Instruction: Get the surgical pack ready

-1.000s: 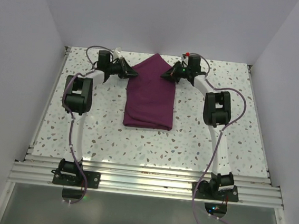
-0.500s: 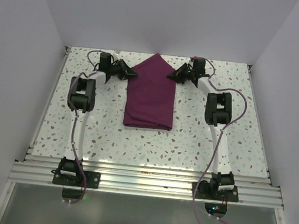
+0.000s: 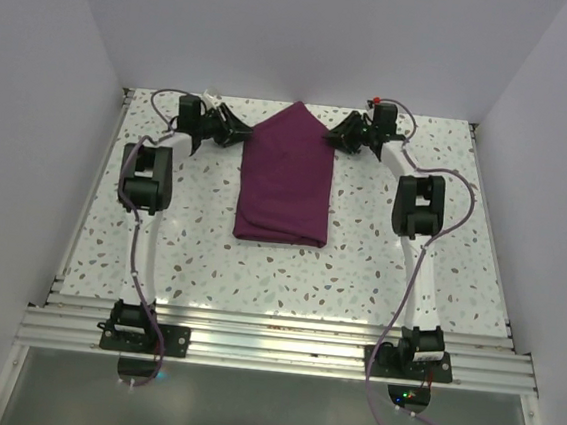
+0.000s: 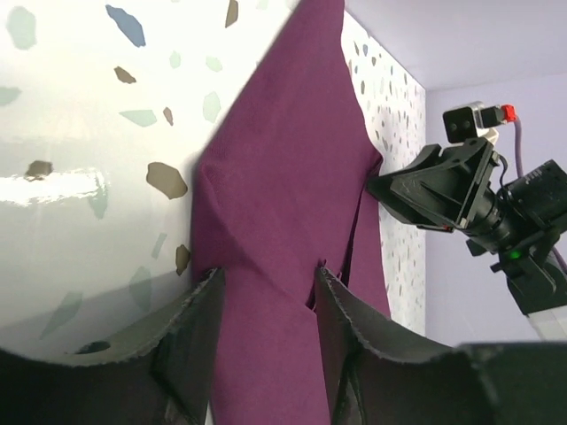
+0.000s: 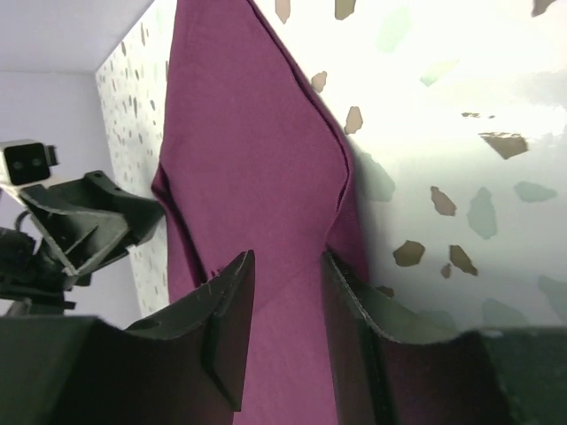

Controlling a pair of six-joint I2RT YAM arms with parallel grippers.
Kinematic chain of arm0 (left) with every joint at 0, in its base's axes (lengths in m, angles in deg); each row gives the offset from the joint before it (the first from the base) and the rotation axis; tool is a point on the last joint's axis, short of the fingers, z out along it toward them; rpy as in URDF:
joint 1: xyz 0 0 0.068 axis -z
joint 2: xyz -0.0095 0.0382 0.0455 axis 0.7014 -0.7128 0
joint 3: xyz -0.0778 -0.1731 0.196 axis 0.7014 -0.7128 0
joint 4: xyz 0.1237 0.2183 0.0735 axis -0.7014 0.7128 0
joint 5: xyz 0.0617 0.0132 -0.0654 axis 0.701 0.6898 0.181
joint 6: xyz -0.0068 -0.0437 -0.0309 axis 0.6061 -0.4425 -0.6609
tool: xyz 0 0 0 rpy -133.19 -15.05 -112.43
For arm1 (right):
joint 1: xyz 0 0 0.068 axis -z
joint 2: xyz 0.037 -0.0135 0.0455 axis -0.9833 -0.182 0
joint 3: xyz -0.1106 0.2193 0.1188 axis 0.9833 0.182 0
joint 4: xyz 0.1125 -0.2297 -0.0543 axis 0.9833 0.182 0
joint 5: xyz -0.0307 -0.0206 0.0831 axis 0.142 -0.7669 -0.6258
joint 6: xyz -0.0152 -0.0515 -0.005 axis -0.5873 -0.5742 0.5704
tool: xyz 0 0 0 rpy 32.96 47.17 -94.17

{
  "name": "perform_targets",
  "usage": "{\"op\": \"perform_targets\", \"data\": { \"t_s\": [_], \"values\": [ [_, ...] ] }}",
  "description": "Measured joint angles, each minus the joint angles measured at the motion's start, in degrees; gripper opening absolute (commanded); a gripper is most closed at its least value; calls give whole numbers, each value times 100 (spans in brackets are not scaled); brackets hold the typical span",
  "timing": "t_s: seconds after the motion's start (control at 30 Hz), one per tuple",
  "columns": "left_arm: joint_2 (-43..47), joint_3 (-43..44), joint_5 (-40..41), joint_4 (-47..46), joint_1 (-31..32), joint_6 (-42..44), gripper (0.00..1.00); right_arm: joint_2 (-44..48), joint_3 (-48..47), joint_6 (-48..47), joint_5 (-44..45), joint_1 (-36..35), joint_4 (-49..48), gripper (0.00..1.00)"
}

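Overhead, one dark purple cloth (image 3: pixel 286 183) lies folded flat on the far middle part of the white speckled surface (image 3: pixel 189 254). Its far end comes to a point near the back wall and its near end is squared off. Two arms reach toward it. The left arm (image 3: pixel 149 175) has its jaws at the cloth's left slanted edge and the right arm (image 3: pixel 417 203) has its jaws at the right slanted edge. The pointed end therefore sits between the two sets of jaws, which face each other across it. From this height I cannot tell whether either tip touches the fabric. Seen from the left wrist, the left jaws stand apart with a plain gap and are not closed on anything. The purple cloth fills that gap and runs away beyond it, with a soft crease just past the tips. The right jaws show as a black wedge at the cloth's far edge, and speckled surface lies on the cloth's other side. Seen from the right wrist, the right jaws are likewise apart, and the same single cloth fills the gap between them. Its folded edge runs up toward the point, and the left jaws sit just beyond the cloth's far side.
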Motion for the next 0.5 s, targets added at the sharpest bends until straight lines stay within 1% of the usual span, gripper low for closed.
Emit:
{"op": "perform_targets", "data": {
  "t_s": [0.13,0.2,0.27,0.5],
  "values": [
    [295,-380,328,-177,-37,136,52,72,9,-387,39,68,173,45],
    [302,-389,431,-234,-52,186,53,146,81,-551,83,98,229,46],
    [302,-389,531,-221,-59,245,57,195,107,-682,129,120,293,47],
    [188,-201,678,-221,-61,269,57,321,243,-916,240,166,321,50]
  ]
}}
